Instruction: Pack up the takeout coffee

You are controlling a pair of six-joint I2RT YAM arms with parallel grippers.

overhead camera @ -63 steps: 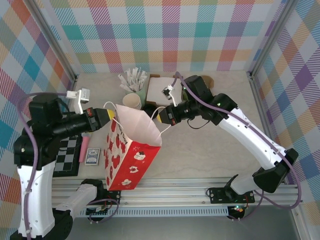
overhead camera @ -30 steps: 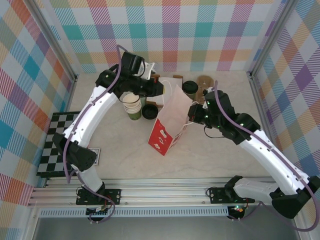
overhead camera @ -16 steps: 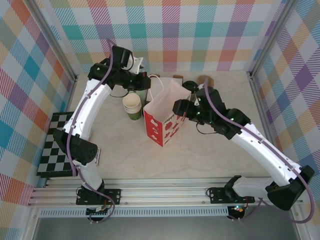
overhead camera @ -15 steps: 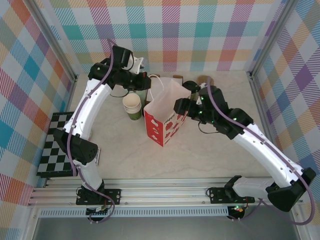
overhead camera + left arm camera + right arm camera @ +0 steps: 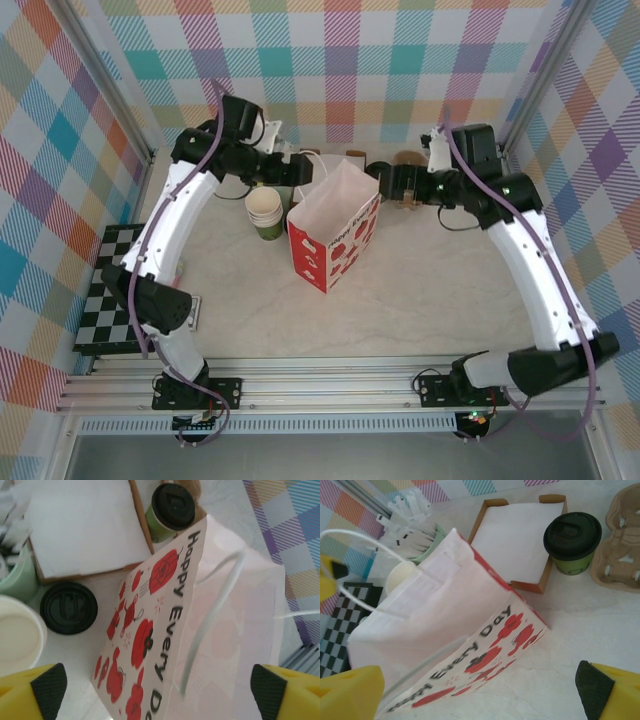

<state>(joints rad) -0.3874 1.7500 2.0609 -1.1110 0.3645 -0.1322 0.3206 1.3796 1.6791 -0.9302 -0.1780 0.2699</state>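
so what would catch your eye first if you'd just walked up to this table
The white paper bag with red print stands open in the middle of the table. Just behind it the green takeout coffee with its black lid sits beside a cardboard tray, not yet packed. The left gripper and right gripper hover either side of the bag's mouth, fingers spread.

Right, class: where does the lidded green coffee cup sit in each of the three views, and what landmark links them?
Top external: cup at the back, just past the far right corner of the bag, partly hidden.
Left wrist: cup at top centre, above the bag's printed side.
Right wrist: cup at upper right, beyond the bag.
Shared landmark: the red-flowered bag.
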